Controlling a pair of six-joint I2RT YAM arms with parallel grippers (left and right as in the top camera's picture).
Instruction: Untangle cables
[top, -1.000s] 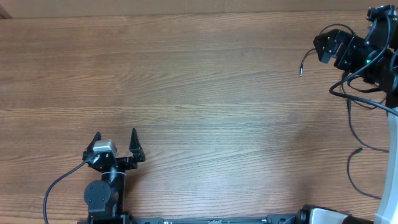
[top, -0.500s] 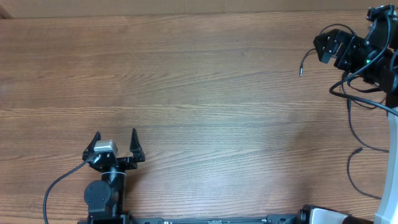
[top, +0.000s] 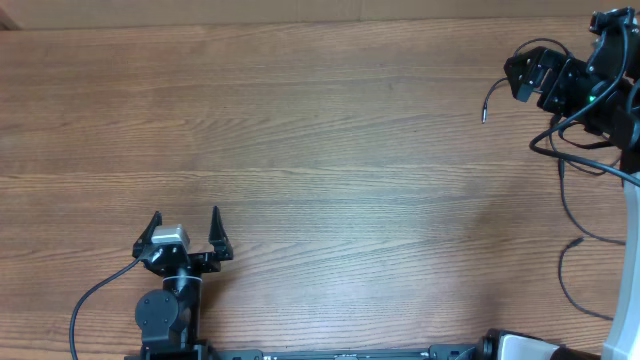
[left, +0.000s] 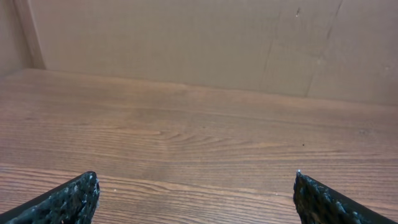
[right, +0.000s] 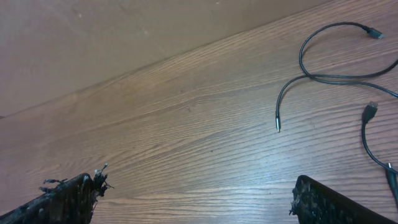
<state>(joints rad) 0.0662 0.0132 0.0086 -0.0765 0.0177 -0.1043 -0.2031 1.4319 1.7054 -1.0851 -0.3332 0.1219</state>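
The cables lie at the table's right side. In the overhead view one thin black strand ends in a plug (top: 484, 116) just left of my right gripper (top: 524, 78). More strands (top: 566, 196) trail down the right edge, one with a plug end (top: 577, 242). The right wrist view shows a looped cable (right: 303, 70) and a second plug-ended strand (right: 370, 112), both lying loose ahead and to the right of my right gripper (right: 196, 186), which is open and holds nothing. My left gripper (top: 186, 216) sits at the front left, open and empty (left: 196, 180), far from the cables.
The wooden table (top: 320, 150) runs up to a plain brown back wall (left: 186, 37). Thicker black wires of the right arm (top: 575, 125) hang over the cables at the far right. The left arm's own wire (top: 95, 295) curls at the front left edge.
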